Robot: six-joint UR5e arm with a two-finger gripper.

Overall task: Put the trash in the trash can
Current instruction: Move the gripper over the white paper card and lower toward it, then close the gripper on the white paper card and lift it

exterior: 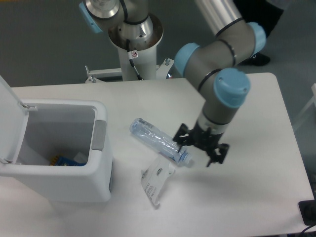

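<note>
The trash lies in the middle of the table: a crinkled clear bluish bottle (155, 139) lying diagonally, and a crumpled white wrapper (157, 180) with dark print just below its cap end. The white trash can (59, 183) stands at the left with its lid (7, 111) swung up and a grey tab (100, 134) on the rim facing the bottle. My gripper (201, 146) hangs open just right of the bottle's cap end and holds nothing. One of its fingers overlaps the cap in this view.
A blue and white item (63, 161) lies at the bottom of the can. The arm's base pedestal (133, 42) stands behind the table's far edge. A black object (308, 212) sits at the table's front right corner.
</note>
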